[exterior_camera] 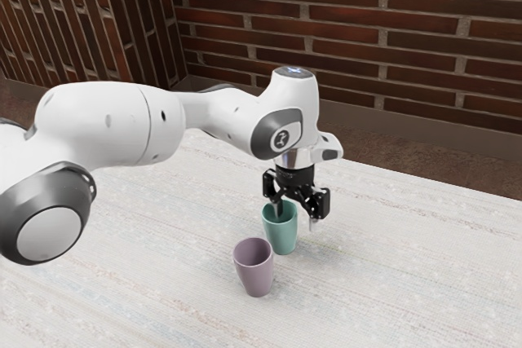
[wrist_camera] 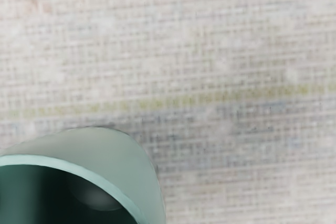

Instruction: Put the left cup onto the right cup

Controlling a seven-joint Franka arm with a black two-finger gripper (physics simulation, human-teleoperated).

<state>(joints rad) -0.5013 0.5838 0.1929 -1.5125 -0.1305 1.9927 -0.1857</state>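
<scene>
The claw hangs right over the teal cup with its jaws spread. One finger dips into the cup's mouth and the other stands outside the wall toward the exterior view's right, so the rim lies between them, ungripped. The cup stands upright on the worktop, its axis vertical. The mauve cup stands just beside it, nearer and toward the exterior view's left. The arm reaches in from that left, wrist pointing straight down.
</scene>
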